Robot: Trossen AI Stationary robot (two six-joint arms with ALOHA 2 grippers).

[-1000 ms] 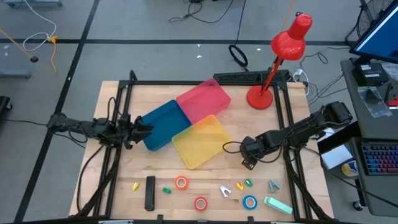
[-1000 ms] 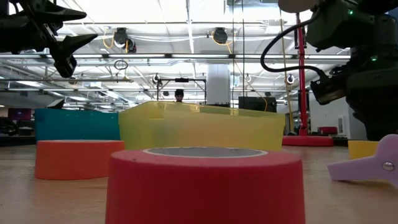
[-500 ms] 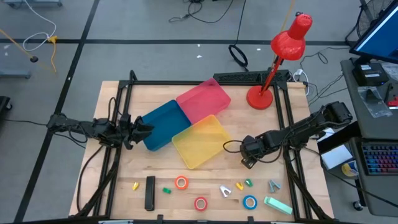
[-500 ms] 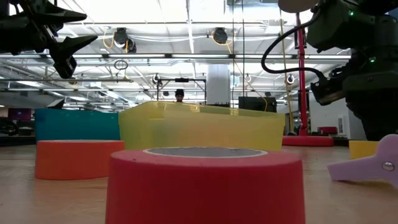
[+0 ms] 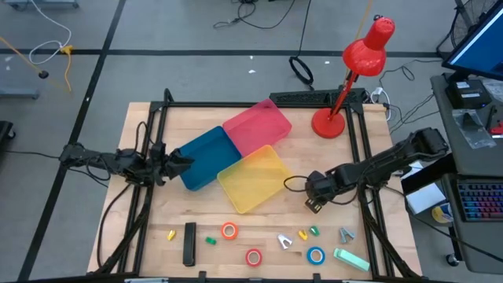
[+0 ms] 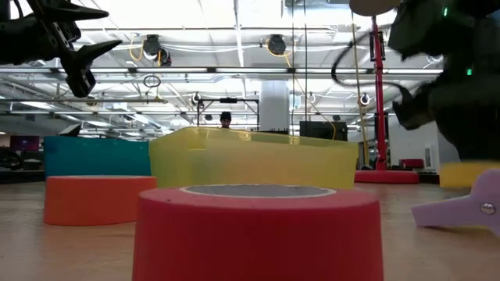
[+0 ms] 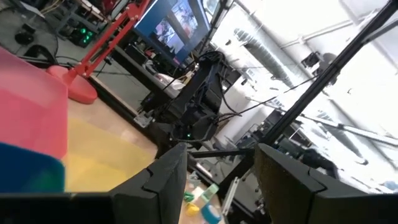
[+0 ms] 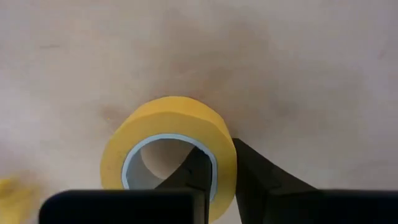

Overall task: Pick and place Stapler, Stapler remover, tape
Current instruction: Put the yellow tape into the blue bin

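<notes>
Here the right gripper (image 8: pixel 219 163) jaws are clenching the yellow ring-shaped tape roll's (image 8: pixel 166 150) wall at its 4 o'clock; the left gripper (image 7: pixel 217 180) jaws are released.

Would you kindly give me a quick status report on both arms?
Right end effector shut on yellow tape roll, one finger inside the ring. Left end effector empty, by the blue bin. Nothing obstructing.
</notes>
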